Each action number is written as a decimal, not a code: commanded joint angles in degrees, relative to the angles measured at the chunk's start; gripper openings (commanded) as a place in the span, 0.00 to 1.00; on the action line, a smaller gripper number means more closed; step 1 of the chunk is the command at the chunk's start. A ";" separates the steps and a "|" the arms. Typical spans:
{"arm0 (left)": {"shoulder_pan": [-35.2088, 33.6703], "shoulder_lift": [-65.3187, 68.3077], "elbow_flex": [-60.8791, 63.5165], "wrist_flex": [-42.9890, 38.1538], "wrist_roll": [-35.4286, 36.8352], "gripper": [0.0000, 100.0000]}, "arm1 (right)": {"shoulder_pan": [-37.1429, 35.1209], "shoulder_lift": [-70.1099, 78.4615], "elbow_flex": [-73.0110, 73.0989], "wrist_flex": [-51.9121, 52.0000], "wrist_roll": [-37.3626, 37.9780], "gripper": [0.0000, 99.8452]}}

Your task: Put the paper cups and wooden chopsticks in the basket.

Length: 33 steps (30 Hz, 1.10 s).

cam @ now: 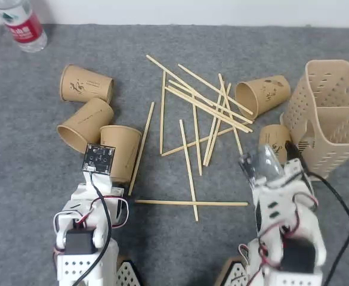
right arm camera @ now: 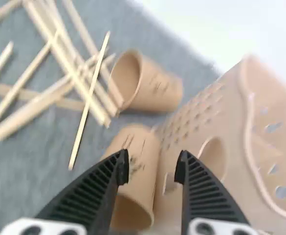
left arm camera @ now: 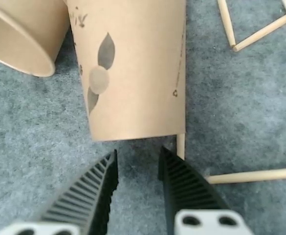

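Pincer work has barely begun, by my reading. The left pincer (left arm camera: pixel 137 159) has its fingers slightly apart with nothing between them, just short of the base of the nearest paper cup (left arm camera: pixel 133 68). The right pincer (right arm camera: pixel 152 161) is spread and gripping nothing, poised over the cup by the basket (right arm camera: pixel 140 142).

All five cups lie on their sides on the tabletop (cam: pixel 31 179). Three cluster at centre left of the high view (cam: pixel 86 124) and two sit at the right, one of them further up (cam: pixel 262 94). The wooden chopsticks (cam: pixel 198 113) are scattered in a loose crossed pile across the middle, with one lying across the end of another lower down. The basket (cam: pixel 332 83) stands at the right edge, and nothing shows in the compartments seen from above. So I judge nothing is delivered yet, and every cup and stick remains to be moved.

The high view gives the full count and layout, plus a plastic bottle (cam: pixel 22 25) at the upper left, well apart from the rest. The left wrist view adds what that overview hides: the small gap between the fingertips and the cup base, and a chopstick (left arm camera: pixel 181 146) lying along the cup's edge. The right wrist view shows the lower right-hand cup resting against the basket's perforated wall, which could make the grasp awkward.
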 commanded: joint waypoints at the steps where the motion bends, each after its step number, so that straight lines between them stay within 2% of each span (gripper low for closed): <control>1: -0.26 -0.70 -0.31 0.18 -0.53 0.13 | 0.66 -3.82 0.62 -1.27 -6.33 0.16; 6: -0.26 -0.70 -0.31 0.18 -0.53 0.13 | -0.31 4.44 -2.55 0.13 -18.11 0.16; 14: -0.26 -0.70 -0.31 0.18 -0.53 0.13 | -16.92 13.41 -8.70 7.08 -18.64 0.16; 16: -0.26 -0.70 -0.31 0.18 -0.53 0.13 | -21.49 14.46 -9.14 9.19 -14.86 0.16; 19: -0.26 -0.70 -0.31 0.18 -0.53 0.13 | -27.65 15.60 -9.14 13.76 -4.57 0.16; 23: -0.26 -0.70 -0.31 0.18 -0.53 0.13 | -29.32 15.52 -9.32 21.05 8.00 0.16; 28: -0.26 -0.70 -0.31 0.18 -0.53 0.13 | -21.14 15.52 -11.43 26.68 21.36 0.16; 33: -0.26 -0.70 -0.31 0.18 -0.53 0.13 | -6.46 15.34 -12.57 25.89 31.47 0.16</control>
